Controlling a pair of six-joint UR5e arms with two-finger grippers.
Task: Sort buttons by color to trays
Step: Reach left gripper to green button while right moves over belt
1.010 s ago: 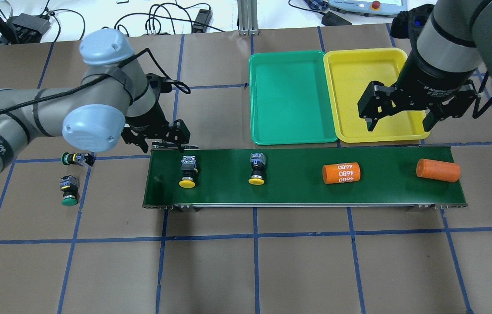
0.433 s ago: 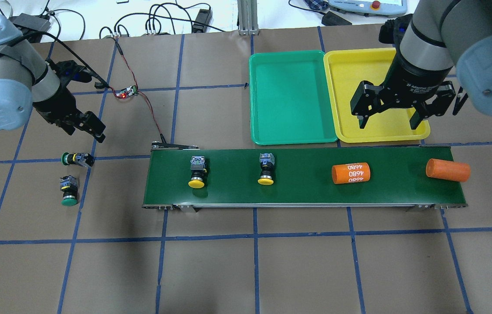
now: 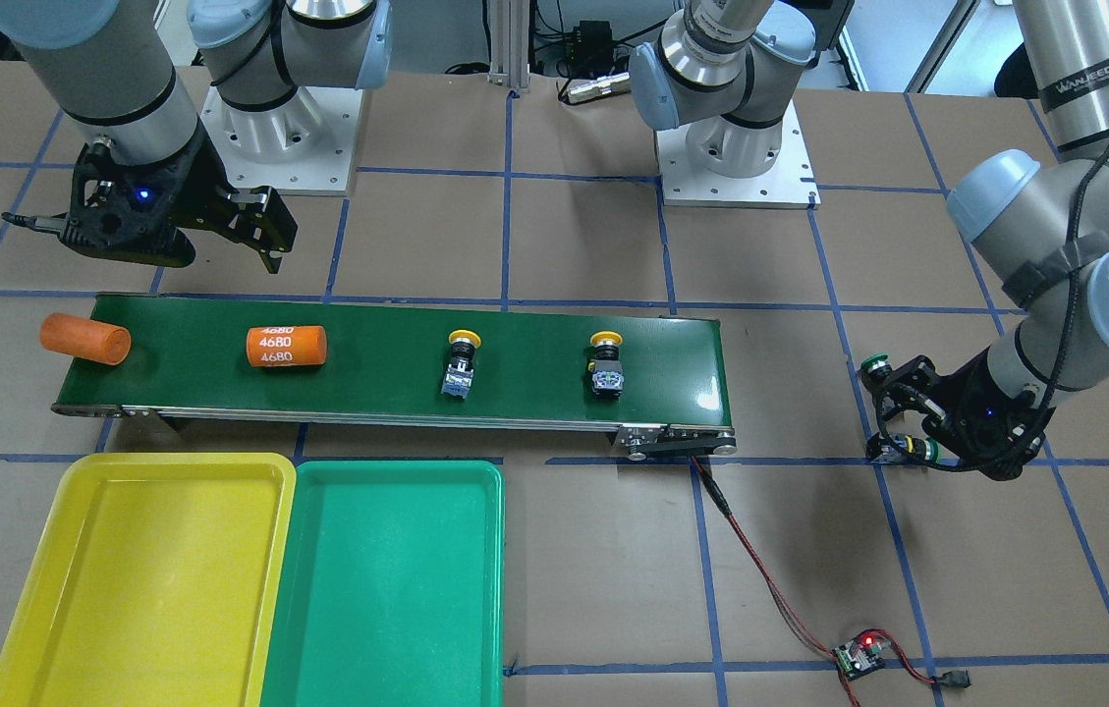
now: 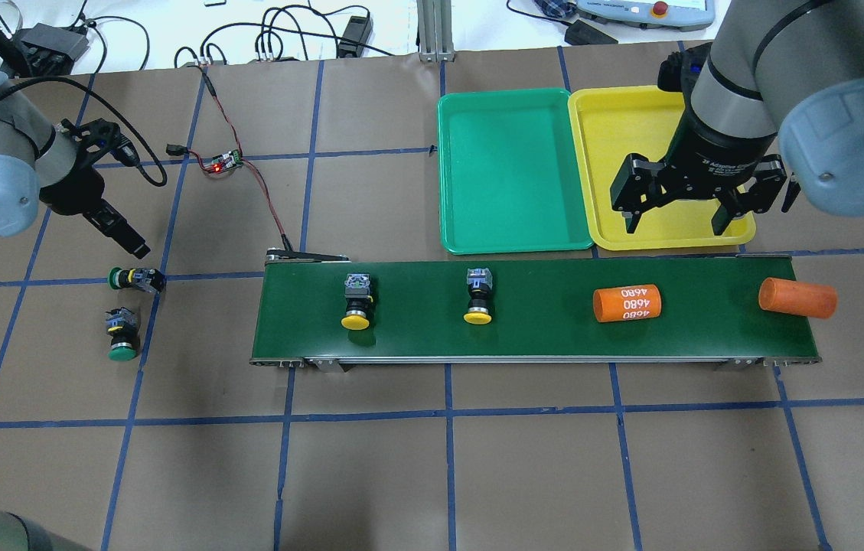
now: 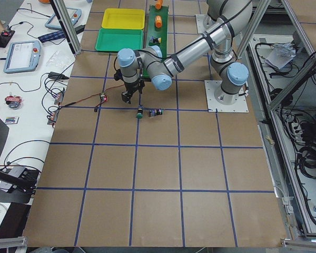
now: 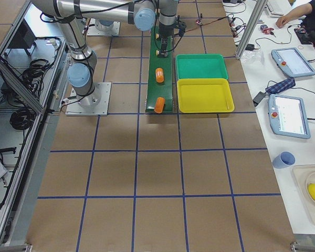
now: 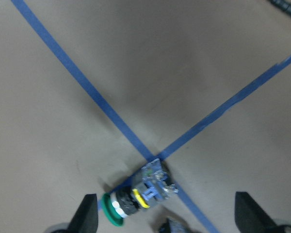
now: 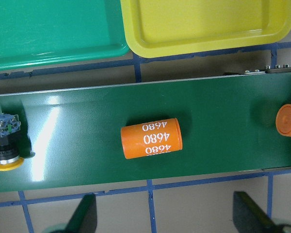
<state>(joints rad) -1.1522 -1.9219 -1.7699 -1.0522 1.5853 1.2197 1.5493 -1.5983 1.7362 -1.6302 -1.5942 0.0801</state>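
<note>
Two green buttons (image 4: 129, 278) (image 4: 122, 334) lie on the table left of the conveyor. My left gripper (image 4: 135, 245) hovers open just behind them; in the left wrist view one green button (image 7: 136, 200) lies between its spread fingertips (image 7: 88, 213). Two yellow buttons (image 4: 357, 303) (image 4: 478, 298) lie on the belt. My right gripper (image 4: 673, 222) is open and empty over the belt in front of the yellow tray (image 4: 623, 122). The green tray (image 4: 512, 168) beside it holds nothing.
The dark-green conveyor belt (image 4: 539, 333) also carries two orange cylinders, one marked 4680 (image 4: 627, 304) and one plain (image 4: 797, 298) near its right end. A small circuit board (image 4: 226, 159) with a red light and its wire lie behind the belt's left end.
My left arm has swung left from the belt's left end to above the green buttons. The things on the belt have drifted right. My right gripper has shifted slightly left.
</note>
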